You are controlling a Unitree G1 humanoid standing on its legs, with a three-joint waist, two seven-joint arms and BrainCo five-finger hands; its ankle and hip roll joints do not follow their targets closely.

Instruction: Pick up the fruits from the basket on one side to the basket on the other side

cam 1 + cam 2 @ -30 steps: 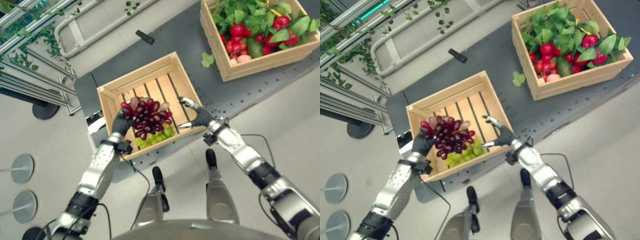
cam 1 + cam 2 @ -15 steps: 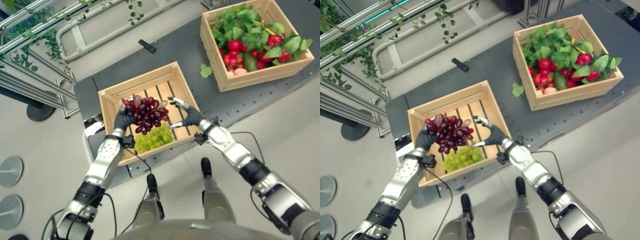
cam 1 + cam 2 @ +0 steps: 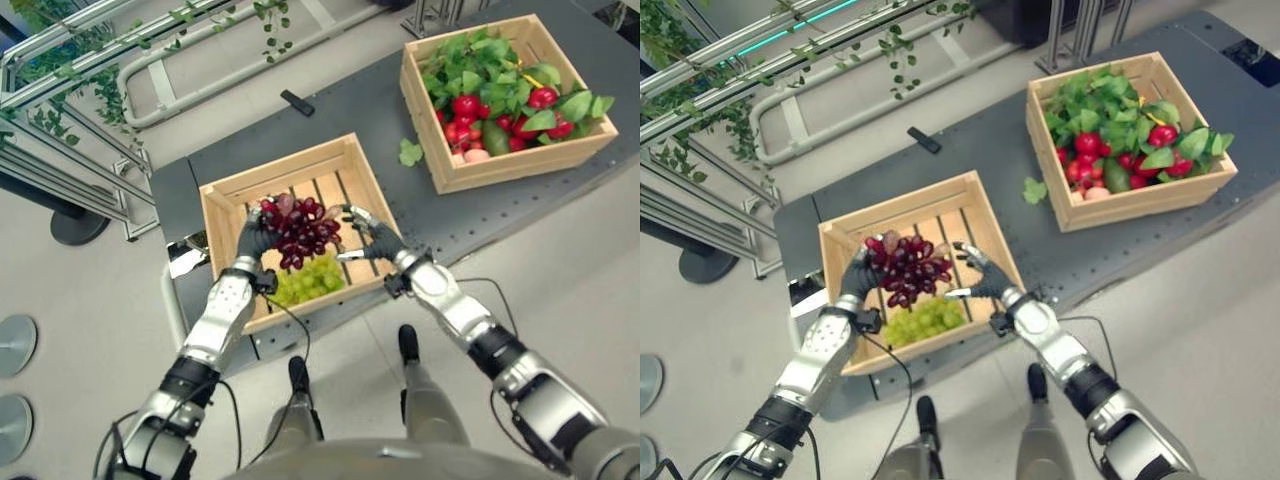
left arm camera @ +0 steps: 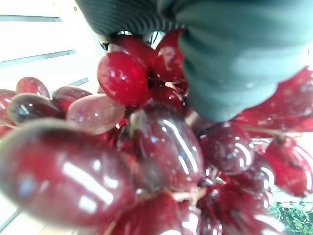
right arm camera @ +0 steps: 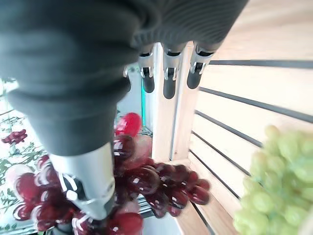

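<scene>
I've got the red grapes point(image 3: 298, 228) pinched in my left hand point(image 3: 252, 238) over the slatted crate point(image 3: 226, 195) mid-frame, right hand point(image 3: 370, 236) loose-fingered and empty beside them, and they look squishy and droppy, so I'd grab near the stem.

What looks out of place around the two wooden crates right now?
One green leaf lies loose on the dark grey table, just outside the leafy wooden crate of red fruit. A small black bar-shaped object also lies on the table beyond the slatted wooden crate. Nothing else stands out.
</scene>
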